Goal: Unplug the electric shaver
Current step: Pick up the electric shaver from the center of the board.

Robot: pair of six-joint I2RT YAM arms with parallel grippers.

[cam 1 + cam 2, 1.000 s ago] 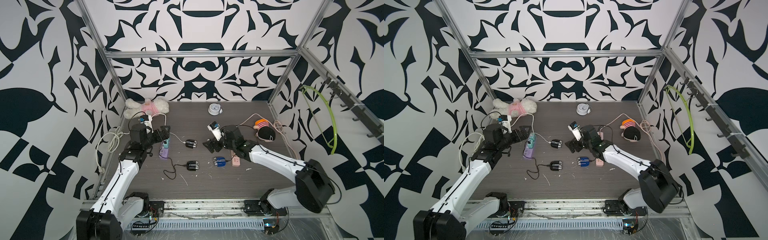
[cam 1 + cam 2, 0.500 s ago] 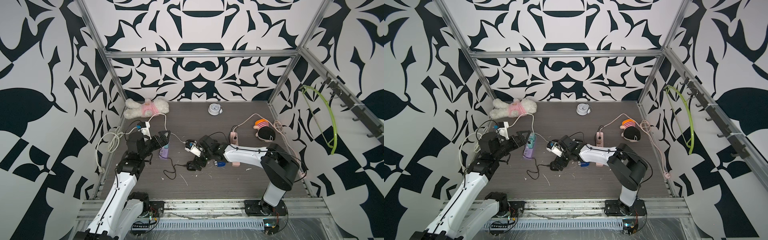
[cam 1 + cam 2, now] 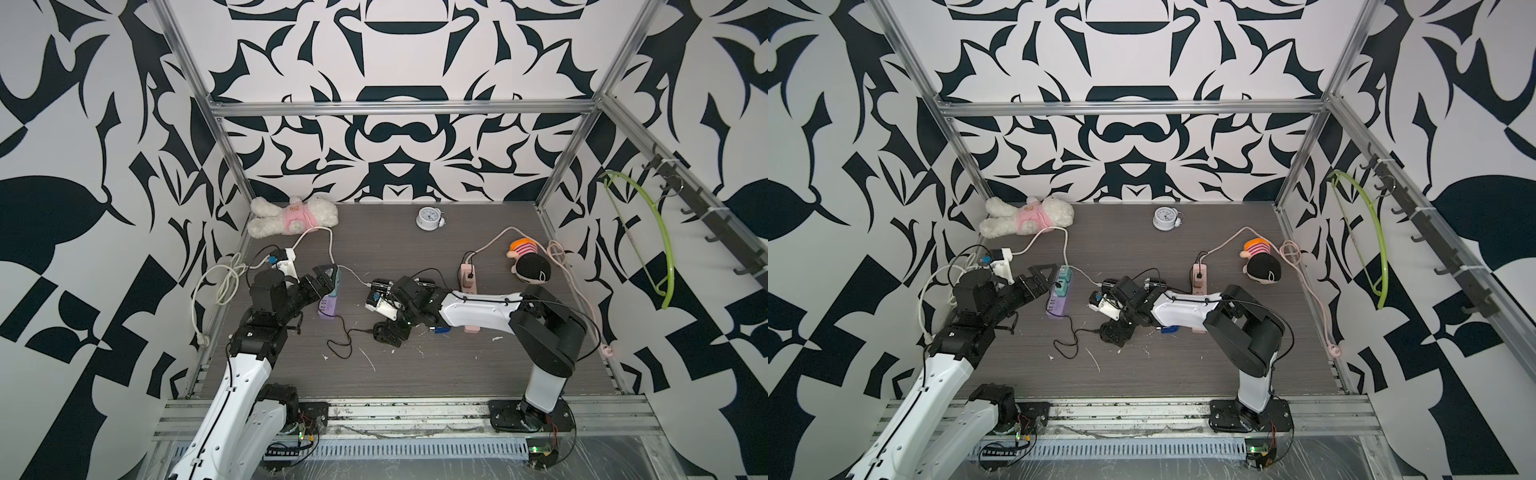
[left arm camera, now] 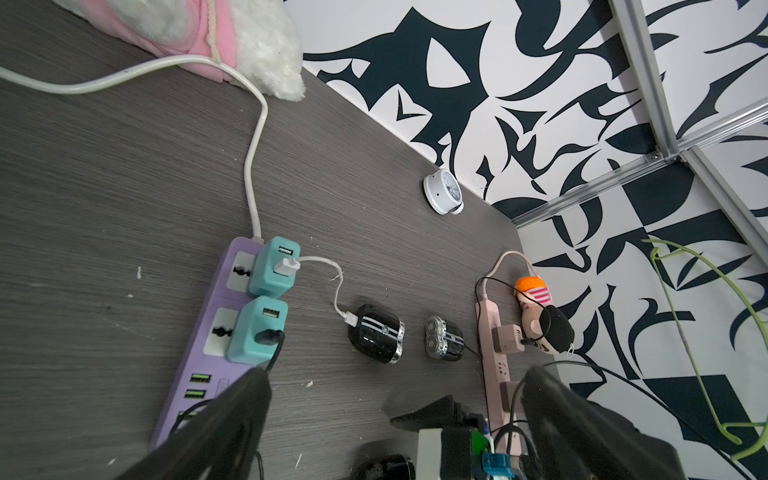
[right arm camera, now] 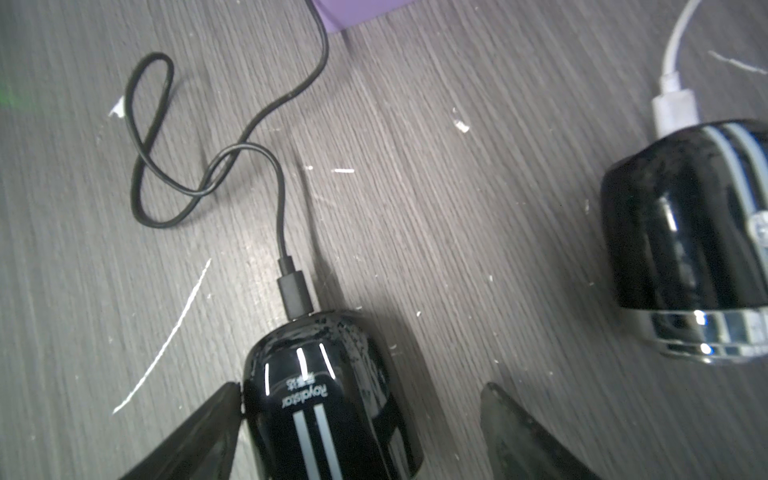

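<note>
Electric shaver [image 5: 328, 399], black and shiny with two pale stripes, lying on the grey table [image 5: 478, 232], near the middle, between the purple power strip [image 4: 237, 248] and the pink power strip [image 4: 500, 368]. Black cable [image 5: 232, 153] pushed into its end, looped once on the table, then off toward the purple strip.

Right gripper [image 5: 361, 388] down low around the shaver, fingers apart, shaver between them. One finger touching the shaver's side. Other finger away from it, bare table in the gap. Not clamped on it.

Left gripper [image 4: 397, 376] up off the table by the purple power strip, fingers spread wide, nothing between them.

Second shaver [image 5: 681, 249] close by, white cable [image 5: 675, 95] in its end, other end of that cable in a teal plug block [image 4: 272, 266] on the purple strip. Black plug in the teal block next to it. Third shaver [image 4: 444, 343], round cutters showing, joined by a thin black wire to a plug on the pink strip.

Along the back of the table: fluffy white toy [image 3: 291, 216] in pink, small round clock [image 3: 428, 217], doll [image 3: 530, 264] with black hair. Green hanger [image 3: 660, 249] up on the side wall.
</note>
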